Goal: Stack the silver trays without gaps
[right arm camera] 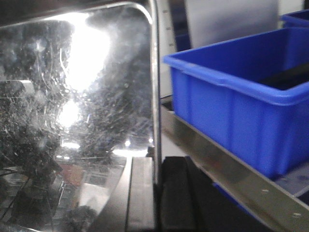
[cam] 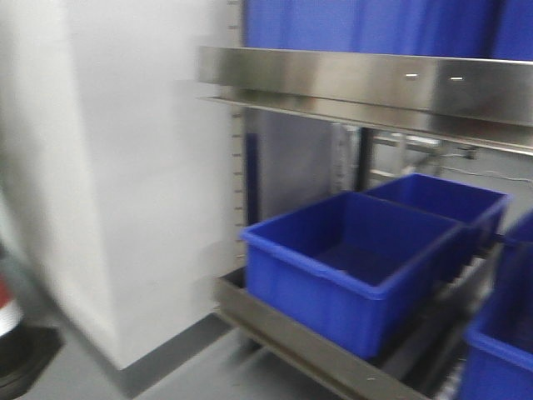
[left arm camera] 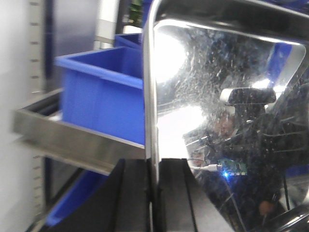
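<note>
The front view is dim and smeared by motion blur, worst on the white wall (cam: 125, 167). The steel shelf rail (cam: 375, 83) carries two small glints. White glare blooms across the silver tray (left arm camera: 217, 87) in the left wrist view and again in the right wrist view (right arm camera: 82, 63), lighting up fine scratches. The blue bin (left arm camera: 101, 96) behind is soft.

The tray (left arm camera: 217, 87) is mirror-bright steel, finely scratched. The bins (cam: 350, 275) are smooth plastic with a dull sheen. The shelf rail (cam: 358, 83) is brushed metal.
</note>
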